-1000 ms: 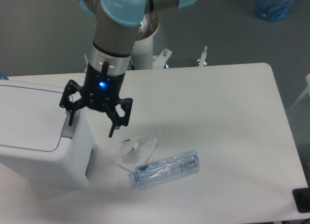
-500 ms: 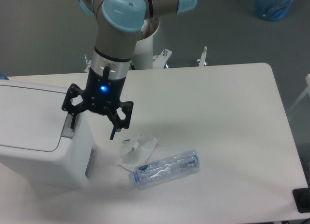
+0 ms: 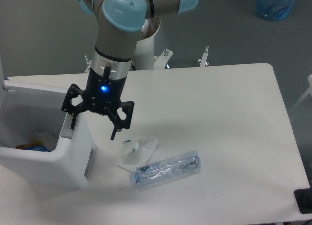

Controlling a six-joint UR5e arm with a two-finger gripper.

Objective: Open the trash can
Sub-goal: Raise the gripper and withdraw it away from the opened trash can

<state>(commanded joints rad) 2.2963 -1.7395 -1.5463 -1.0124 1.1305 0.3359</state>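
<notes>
The trash can [image 3: 46, 152] sat at the desk's [image 3: 219, 113] left end, w/ its lid already swung up: only a thin white edge of it showed at the far left of the frame, and the interior was open to view, w/ some crumpled stuff and an orange-ish scrap inside, too small to ID. So the task looked done, or all but. The gripper [image 3: 92, 130] hung over the can's right rim, jaws spread wide and gripping nothing, one finger [image 3: 72, 120] down by the grey push-button strip [image 3: 67, 130] on the can's right edge, the other finger [image 3: 115, 130] out over the desk, just right of the can. That pose made sense as a poke, not a grasp: open jaws let one fingertip act as a pusher on the button, while the other stayed clear of the can wall. Couldn't tell if the fingertip was touching the button or just above it. A blue light showed on the gripper body. Right of the can, near its lower right corner, lay a crumpled white wrapper [image 3: 139, 149] and, just beyond it, a clear plastic bottle [image 3: 165, 169] on its side; both apart from the can and prob. irrelevant here. My guess: the arm needed only to lift straight up w/o catching the rim.
</notes>
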